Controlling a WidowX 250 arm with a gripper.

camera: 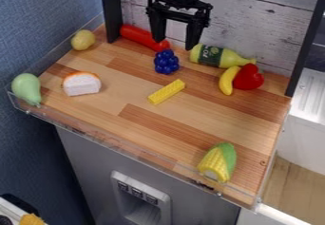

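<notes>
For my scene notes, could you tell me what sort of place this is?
Probably a toy kitchen: play food, such as corn and blue grapes, lies on a wooden top above a grey front with a dispenser-like recess.

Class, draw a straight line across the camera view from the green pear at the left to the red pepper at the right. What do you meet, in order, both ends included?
Green pear → toy bread → yellow block → banana → red pepper.
</notes>
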